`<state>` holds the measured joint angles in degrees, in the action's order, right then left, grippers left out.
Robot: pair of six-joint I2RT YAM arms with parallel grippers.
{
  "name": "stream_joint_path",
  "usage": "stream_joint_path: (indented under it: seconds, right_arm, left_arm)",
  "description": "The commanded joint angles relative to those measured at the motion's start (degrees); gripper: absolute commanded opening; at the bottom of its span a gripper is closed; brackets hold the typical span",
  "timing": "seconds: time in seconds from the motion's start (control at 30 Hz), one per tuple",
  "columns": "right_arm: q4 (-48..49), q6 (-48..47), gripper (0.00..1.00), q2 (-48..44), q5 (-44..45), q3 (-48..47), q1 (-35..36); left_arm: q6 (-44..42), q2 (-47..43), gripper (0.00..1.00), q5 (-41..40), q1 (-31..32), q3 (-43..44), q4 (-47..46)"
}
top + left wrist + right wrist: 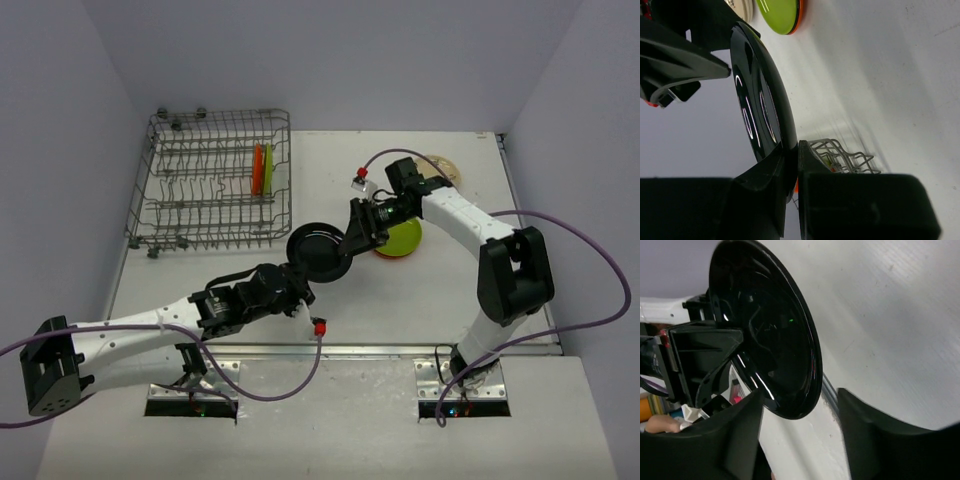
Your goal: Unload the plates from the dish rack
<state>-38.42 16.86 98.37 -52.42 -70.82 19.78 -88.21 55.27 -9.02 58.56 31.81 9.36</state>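
A black plate (318, 252) hangs on edge above the table between the two arms. My left gripper (295, 285) is shut on its lower left rim; in the left wrist view the fingers (796, 150) pinch the black plate (760, 110). My right gripper (352, 235) stands open at the plate's right rim. In the right wrist view the plate's (765, 340) edge sits between the spread fingers (800, 400) with gaps on both sides. The dish rack (200, 215) at the back left holds an orange plate (258, 168) and a lime green plate (267, 168) upright.
A lime green plate (405, 238) lies flat on an orange plate (385, 253) just to the right of my right gripper's fingers. A cream plate (445, 165) lies at the back right, partly hidden by the right arm. Purple cables loop beside both arms.
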Motion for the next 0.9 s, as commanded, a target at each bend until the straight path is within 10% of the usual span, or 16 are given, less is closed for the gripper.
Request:
stream_joint_path:
  seconds: [0.0,0.2,0.4,0.53,0.87]
  right_arm:
    - [-0.91,-1.22,0.44,0.77,-0.31,-3.49,1.13]
    - [-1.4,-0.34,0.06,1.74,-0.31,-5.11,1.05]
    - [-1.56,0.91,0.0,-0.22,-1.66,-4.63,-6.77]
    - [-1.92,-1.1,0.0,-1.0,0.86,-2.01,-17.6]
    - [-2.19,-8.6,0.0,5.48,12.62,-2.34,-29.6]
  left_arm:
    - [-0.95,-0.03,0.0,-1.39,0.94,2.64,-6.2]
    - [-0.03,0.27,0.09,-2.84,2.0,3.17,-8.4]
    - [5.66,2.36,0.81,-10.17,2.09,4.03,-12.48]
    - [15.02,4.19,1.0,-13.04,0.43,8.46,-12.11]
    - [62.13,27.62,1.0,-3.61,-27.08,47.31,14.48]
